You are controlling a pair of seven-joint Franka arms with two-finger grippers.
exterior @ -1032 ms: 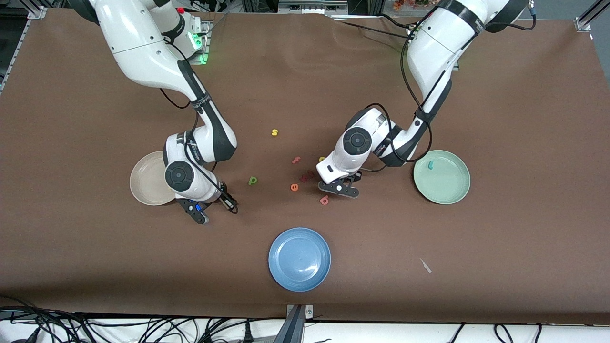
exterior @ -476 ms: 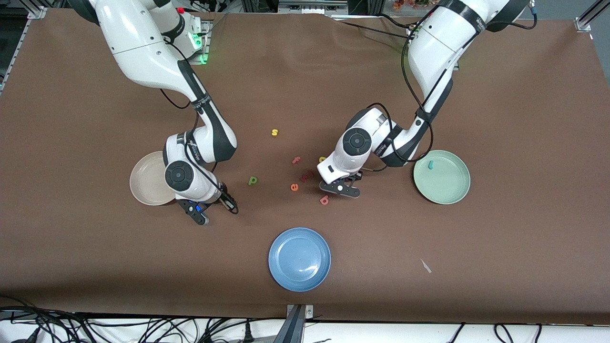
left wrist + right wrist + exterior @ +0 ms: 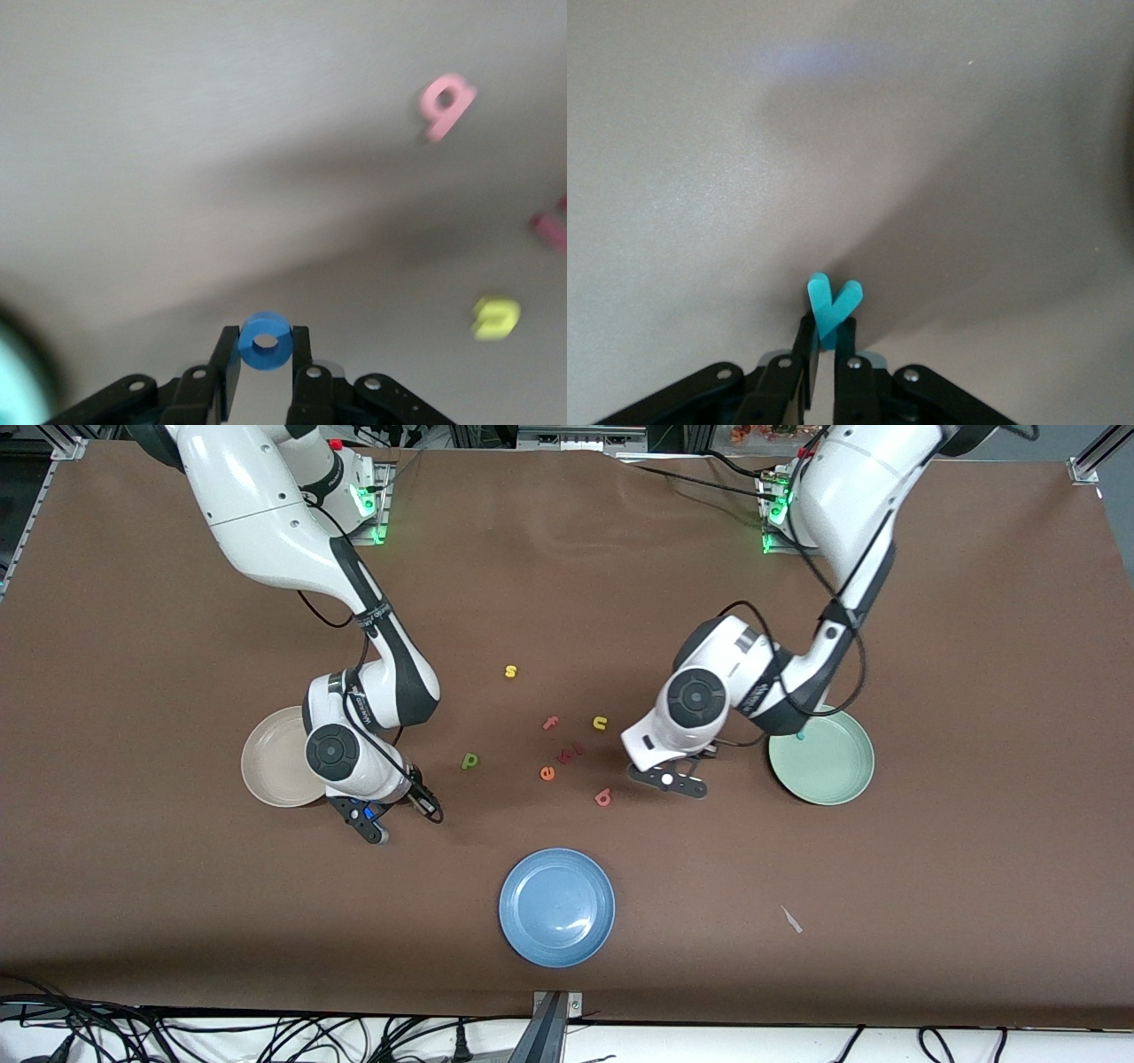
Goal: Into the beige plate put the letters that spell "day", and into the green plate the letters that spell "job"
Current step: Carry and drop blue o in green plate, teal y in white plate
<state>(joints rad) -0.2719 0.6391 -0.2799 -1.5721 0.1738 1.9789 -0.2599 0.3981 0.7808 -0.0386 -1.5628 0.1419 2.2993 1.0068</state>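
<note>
- Pinching the blue ring "o" (image 3: 266, 341) between its fingertips, the left hand (image 3: 666, 779) hangs over the counter (image 3: 974, 868), between the letter cluster and the green plate (image 3: 833, 775).
- Beside that hand, toward the right arm's end, lie the salmon "b" (image 3: 603, 797), the orange "e" (image 3: 547, 773), a small red letter (image 3: 570, 753), the pink "f" (image 3: 551, 723) and the yellow "u" (image 3: 600, 723).
- On the green plate's rim area a teal piece (image 3: 801, 735) peeks out past the left arm; its shape cannot be told.
- Gripping the teal "y" (image 3: 832, 307), the right hand (image 3: 376, 824) has its fingers pressed together on the letter's stem, low over the counter just beside the beige plate (image 3: 270, 766).
- From that hand, the green "d" (image 3: 470, 761) lies on the counter toward the left arm's end, near but apart.
- A yellow "s" (image 3: 510, 671) sits well away from both hands, nearer the bases; the blue plate (image 3: 557, 906) lies nearest the front camera, between the two hands.
</note>
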